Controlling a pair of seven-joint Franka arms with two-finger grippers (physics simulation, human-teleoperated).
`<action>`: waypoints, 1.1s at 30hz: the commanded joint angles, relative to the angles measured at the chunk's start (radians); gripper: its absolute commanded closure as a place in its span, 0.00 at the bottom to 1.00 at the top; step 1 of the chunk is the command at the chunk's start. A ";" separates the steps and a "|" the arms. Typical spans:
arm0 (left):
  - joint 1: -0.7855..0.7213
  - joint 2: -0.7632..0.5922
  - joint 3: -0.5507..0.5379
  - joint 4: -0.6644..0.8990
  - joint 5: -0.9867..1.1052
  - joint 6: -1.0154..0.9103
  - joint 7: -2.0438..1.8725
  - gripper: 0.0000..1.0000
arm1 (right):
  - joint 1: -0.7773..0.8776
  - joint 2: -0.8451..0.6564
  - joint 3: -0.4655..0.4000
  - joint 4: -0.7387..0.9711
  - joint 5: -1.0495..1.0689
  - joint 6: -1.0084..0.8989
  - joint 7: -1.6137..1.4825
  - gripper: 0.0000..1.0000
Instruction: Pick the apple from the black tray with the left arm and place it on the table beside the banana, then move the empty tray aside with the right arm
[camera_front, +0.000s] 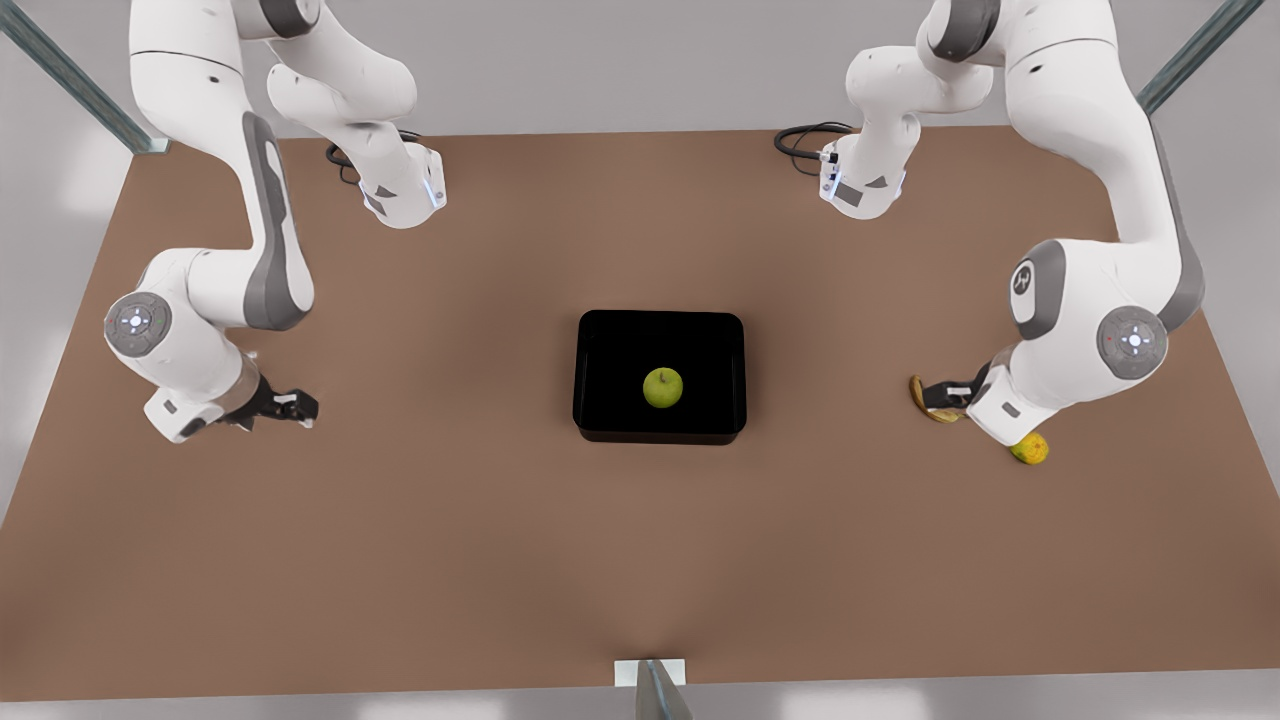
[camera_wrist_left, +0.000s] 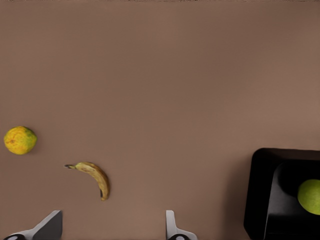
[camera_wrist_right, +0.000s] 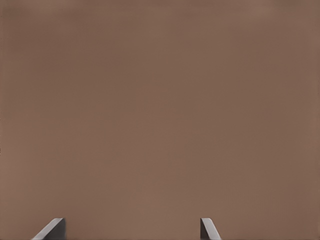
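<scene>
The apple (camera_front: 662, 387) lies in the black tray (camera_front: 600, 345); left pincer (camera_front: 945, 398) well apart.

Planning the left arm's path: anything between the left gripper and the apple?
Only bare table and the tray rim. The front view shows it: left gripper open over the banana, apple in the tray.

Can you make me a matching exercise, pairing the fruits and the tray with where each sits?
Things:
1. small round yellow-green apple
2. thin curved speckled banana
3. lumpy yellow-orange fruit
4. glossy black rectangular tray

Places:
A. mid-table
B. inside the tray
C. on the brown table, by the left gripper
D. beyond the banana from the tray

Pairs: 1-B, 2-C, 3-D, 4-A
</scene>
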 joint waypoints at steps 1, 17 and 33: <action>0.000 0.000 -0.004 0.001 -0.002 0.041 0.009 0.00 | 0.006 0.001 0.001 0.044 0.001 0.137 0.003 0.00; -0.789 0.167 -0.015 0.035 0.020 0.253 -1.106 0.00 | 0.003 0.187 0.012 0.343 0.018 -0.271 0.002 0.00; -0.749 0.357 -0.006 -0.062 0.122 0.520 -0.971 0.00 | 0.003 0.188 0.012 0.351 0.018 -0.266 0.002 0.00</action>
